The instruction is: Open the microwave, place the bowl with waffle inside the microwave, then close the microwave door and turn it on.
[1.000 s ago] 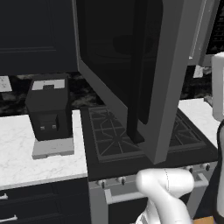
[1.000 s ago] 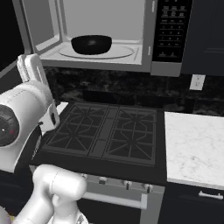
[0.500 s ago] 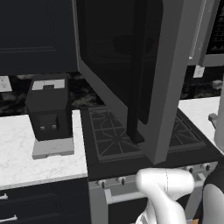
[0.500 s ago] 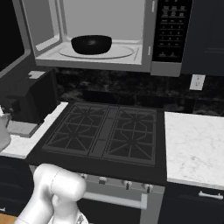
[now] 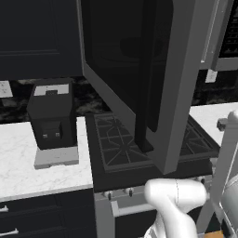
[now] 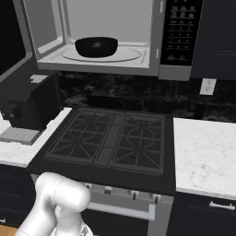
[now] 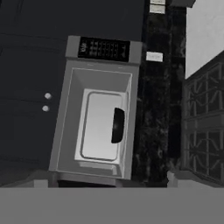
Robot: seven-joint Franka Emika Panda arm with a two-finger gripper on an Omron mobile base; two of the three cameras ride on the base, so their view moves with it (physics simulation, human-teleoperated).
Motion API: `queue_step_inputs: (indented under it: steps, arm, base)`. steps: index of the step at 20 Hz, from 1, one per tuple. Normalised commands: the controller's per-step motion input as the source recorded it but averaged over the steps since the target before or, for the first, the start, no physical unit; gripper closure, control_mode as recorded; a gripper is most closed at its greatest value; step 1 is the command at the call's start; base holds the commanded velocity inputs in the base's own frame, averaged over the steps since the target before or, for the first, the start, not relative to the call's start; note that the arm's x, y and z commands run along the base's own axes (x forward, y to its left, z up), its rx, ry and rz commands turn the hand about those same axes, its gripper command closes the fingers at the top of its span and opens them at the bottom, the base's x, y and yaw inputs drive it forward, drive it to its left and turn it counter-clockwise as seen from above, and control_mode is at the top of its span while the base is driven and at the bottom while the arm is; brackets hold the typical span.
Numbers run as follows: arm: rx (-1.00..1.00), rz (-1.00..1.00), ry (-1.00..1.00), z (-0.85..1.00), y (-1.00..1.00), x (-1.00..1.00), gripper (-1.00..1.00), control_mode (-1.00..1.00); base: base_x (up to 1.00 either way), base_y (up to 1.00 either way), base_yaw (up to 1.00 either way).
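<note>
The microwave (image 6: pixel 156 69) hangs above the stove with its cavity showing. Its door (image 5: pixel 153 79) is swung wide open toward me and covers much of the left base view. The dark bowl (image 6: pixel 96 46) sits on the turntable inside; I cannot make out the waffle in it. In the rolled hand view the bowl (image 7: pixel 117 125) appears as a dark shape in the lit cavity, with the control panel (image 7: pixel 103 49) above it. A pale piece of my arm or hand (image 5: pixel 227 153) shows at the right edge, well back from the microwave; its fingers show spread apart at the bottom of the hand view.
A black coffee machine (image 5: pixel 52 116) stands on the white counter (image 5: pixel 28 162) left of the black gas stove (image 6: pixel 110 138). More white counter (image 6: pixel 207 152) lies right of the stove. Dark cabinets (image 5: pixel 37 37) surround the microwave, and the open door overhangs the burners.
My arm has drawn back and down from the microwave, leaving the right base view. The bowl stays inside and the door stays open.
</note>
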Motion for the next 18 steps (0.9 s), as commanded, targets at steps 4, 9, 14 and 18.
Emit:
queue_step_inputs:
  steps: [4, 9, 14, 18]
  arm:
    - [0.00, -0.14, -0.28, -0.57, 0.94, -0.03, -1.00, -1.00]
    - [0.03, -0.10, -0.20, -0.74, 0.82, 0.14, -1.00, -1.00]
    - [0.03, -0.11, -0.16, -0.77, 0.70, 0.60, -1.00, -1.00]
    - [0.00, -0.08, -0.03, -0.53, 0.47, 0.84, -1.00, -1.00]
  base:
    - [0.00, 0.00, 0.00]
    - [0.00, 0.00, 0.00]
    - [0.00, 0.00, 0.00]
    - [0.00, 0.00, 0.00]
